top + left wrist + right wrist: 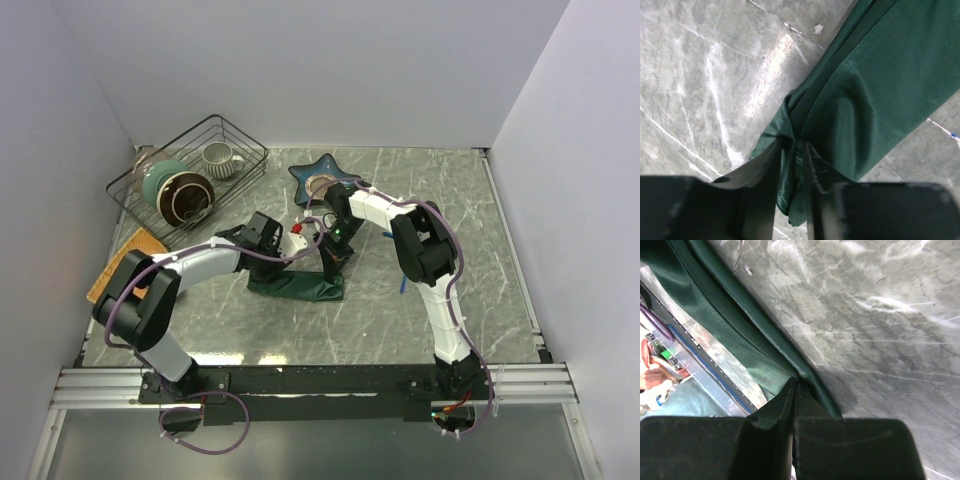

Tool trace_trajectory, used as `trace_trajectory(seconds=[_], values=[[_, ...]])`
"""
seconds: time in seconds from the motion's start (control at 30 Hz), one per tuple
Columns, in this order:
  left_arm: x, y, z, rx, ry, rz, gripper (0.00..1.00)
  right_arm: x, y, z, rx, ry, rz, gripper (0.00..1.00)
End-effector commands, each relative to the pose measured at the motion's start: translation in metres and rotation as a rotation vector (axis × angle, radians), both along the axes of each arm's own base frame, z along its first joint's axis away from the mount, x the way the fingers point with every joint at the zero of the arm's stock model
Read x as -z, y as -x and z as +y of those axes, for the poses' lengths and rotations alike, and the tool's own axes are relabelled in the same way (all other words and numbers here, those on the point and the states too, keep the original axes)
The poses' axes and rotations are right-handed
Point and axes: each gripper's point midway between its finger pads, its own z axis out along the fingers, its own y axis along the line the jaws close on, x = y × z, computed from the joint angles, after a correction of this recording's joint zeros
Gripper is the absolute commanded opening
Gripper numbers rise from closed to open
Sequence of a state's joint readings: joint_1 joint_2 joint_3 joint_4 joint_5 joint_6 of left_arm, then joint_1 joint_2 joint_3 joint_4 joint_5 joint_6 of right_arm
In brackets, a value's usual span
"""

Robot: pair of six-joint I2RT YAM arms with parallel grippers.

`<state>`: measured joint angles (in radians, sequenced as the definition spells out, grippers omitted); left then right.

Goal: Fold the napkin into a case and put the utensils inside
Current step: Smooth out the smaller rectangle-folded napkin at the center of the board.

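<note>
Napkin (300, 287) pinched at one spot, mid-table.
Left gripper (792, 150) opening around a bunched fold; right gripper (796, 386) clamped on a hemmed edge (cloth tented up there). Napkin sits at 6 o'clock of the blue star dish (325, 175).

The left arm (195, 268) rises from its base to a bent elbow, its forearm reaching right. The left end effector (792, 150) has its fingers nearly together, opening around a fold of the napkin (880, 90). The right arm (440, 300) runs forward, then doubles back leftward. The right end effector (796, 387) points downward, its fingers pressed together on the napkin's hemmed edge.
</note>
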<state>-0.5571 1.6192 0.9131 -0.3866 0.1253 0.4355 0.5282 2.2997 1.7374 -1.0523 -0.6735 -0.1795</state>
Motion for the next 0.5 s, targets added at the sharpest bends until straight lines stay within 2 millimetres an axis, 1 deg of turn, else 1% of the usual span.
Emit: trace_trajectory(seconds=[0.0,0.03,0.07,0.1,0.13,0.17,0.2,0.23,0.27,0.3,0.33,0.37,0.4,0.43,0.47], values=[[-0.027,-0.001,-0.005,-0.033,0.127,-0.005,0.36,0.022,-0.009,-0.002,-0.047,0.054,-0.099,0.0],[-0.039,-0.006,-0.003,-0.048,0.172,-0.018,0.39,0.022,-0.007,-0.002,-0.05,0.053,-0.095,0.0],[-0.051,-0.006,-0.007,-0.048,0.227,-0.025,0.42,0.022,-0.007,-0.002,-0.051,0.05,-0.094,0.0],[-0.078,-0.003,-0.018,-0.007,0.336,-0.049,0.46,0.023,-0.006,-0.002,-0.053,0.045,-0.087,0.0],[-0.093,-0.005,-0.02,0.001,0.401,-0.065,0.49,0.023,-0.006,-0.001,-0.054,0.042,-0.089,0.0],[-0.107,-0.003,-0.025,0.008,0.459,-0.077,0.52,0.023,-0.005,-0.001,-0.056,0.042,-0.089,0.0],[-0.126,0.005,-0.033,0.048,0.535,-0.085,0.57,0.024,-0.006,0.0,-0.056,0.039,-0.091,0.0],[-0.136,0.007,-0.04,0.054,0.59,-0.084,0.59,0.023,-0.006,0.001,-0.057,0.033,-0.092,0.0],[-0.142,0.011,-0.045,0.065,0.629,-0.069,0.6,0.024,-0.006,0.001,-0.057,0.034,-0.09,0.0],[-0.146,0.024,-0.056,0.106,0.695,0.0,0.6,0.024,-0.006,0.0,-0.063,0.031,-0.092,0.0],[-0.146,0.029,-0.062,0.097,0.731,0.065,0.59,0.024,-0.007,0.0,-0.064,0.03,-0.096,0.0],[-0.145,0.035,-0.067,0.101,0.766,0.127,0.58,0.024,-0.006,0.001,-0.068,0.03,-0.098,0.0],[-0.133,0.038,-0.073,0.082,0.788,0.217,0.55,0.022,-0.009,0.001,-0.069,0.027,-0.107,0.0],[-0.135,0.048,-0.081,0.044,0.849,0.347,0.52,0.022,-0.01,0.001,-0.07,0.026,-0.109,0.0],[-0.141,0.042,-0.088,0.06,0.904,0.342,0.49,0.022,-0.011,0.002,-0.073,0.024,-0.114,0.0]])
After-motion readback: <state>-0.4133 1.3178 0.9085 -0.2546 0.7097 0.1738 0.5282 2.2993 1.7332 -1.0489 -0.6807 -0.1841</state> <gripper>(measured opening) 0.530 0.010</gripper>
